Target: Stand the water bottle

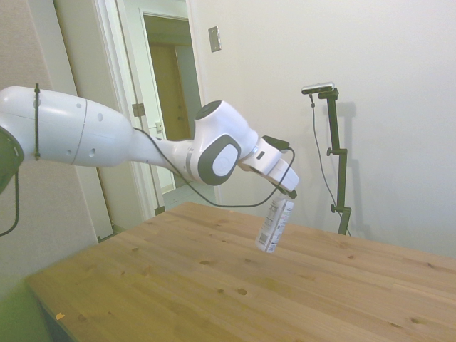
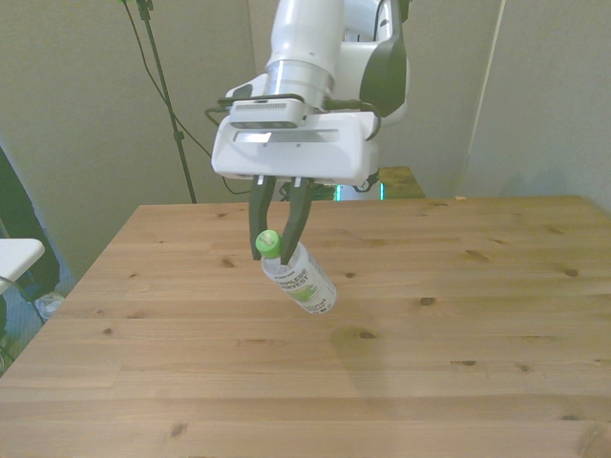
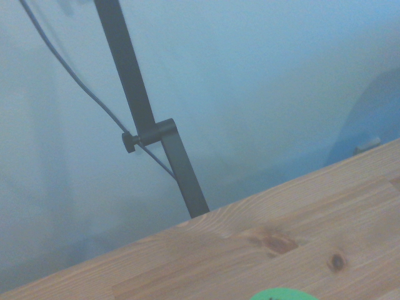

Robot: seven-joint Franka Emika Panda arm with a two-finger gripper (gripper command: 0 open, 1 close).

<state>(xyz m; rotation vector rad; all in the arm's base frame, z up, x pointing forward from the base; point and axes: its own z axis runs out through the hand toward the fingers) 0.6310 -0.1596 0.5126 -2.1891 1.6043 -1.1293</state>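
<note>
A: What does the gripper have hold of?

B: Its two dark fingers are closed on the bottle at the neck, right by the green cap. The fingers sit narrow, with only that neck between them.

A: And where is the bottle?

B: In the air above the table, not touching it. It hangs tilted. In the side view the cap end is up at the gripper and the base of the bottle points down and slants back toward the arm. In the front view the base leans toward the front view's right. It is over the middle of the table, nearer the far edge in the front view.

A: How far along does the task look?

B: The pickup seems done and the bottle is lifted clear. What is left, by this reading, is to bring the body to vertical, lower the base flat onto the wood, and let go. It is not yet standing.

A: Anything in the way?

B: Nothing else shows on the wood beneath or near the bottle. The wrist view shows only wood grain, a wall, a dark stand with a cable, and a sliver of the green cap at the frame's edge. The main risk is the tilt: set down at that angle, the base could land on its edge and the bottle tip over.
</note>
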